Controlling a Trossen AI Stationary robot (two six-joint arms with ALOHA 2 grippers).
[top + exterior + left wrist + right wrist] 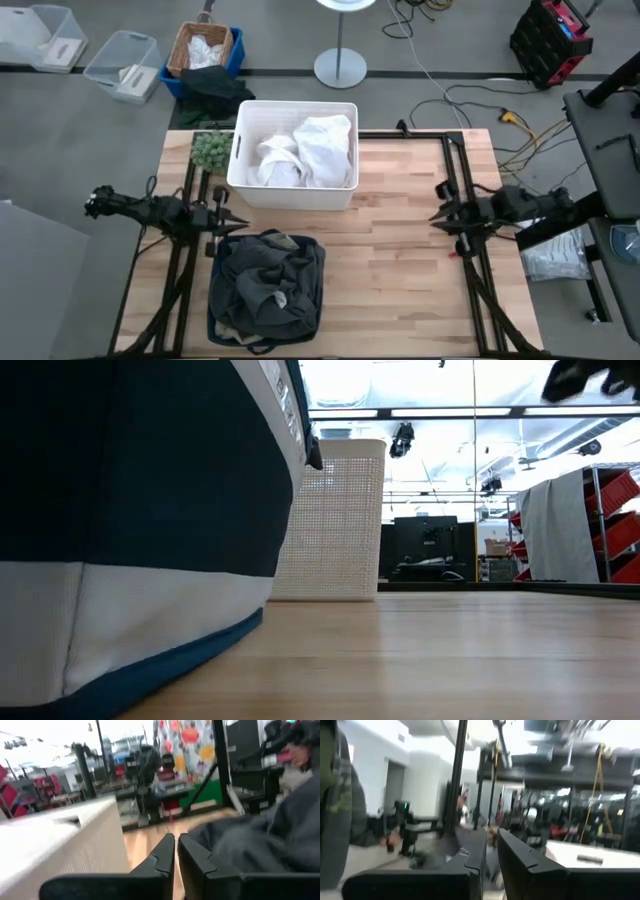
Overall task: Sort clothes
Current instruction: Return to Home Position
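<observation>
Bright overhead glare in the low view; both wrist views blurred.

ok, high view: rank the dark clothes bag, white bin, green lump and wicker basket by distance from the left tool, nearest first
1. Dark clothes bag: right beside the left tool, just below its tip.
2. White bin: just above the tip, holding white cloth.
3. Green lump: at the bin's left, near the table's far edge.
4. Wicker basket: off the table, on the floor beyond.

grey floor [90, 150], red shelving [615, 525], ceiling lights [440, 412]
</observation>
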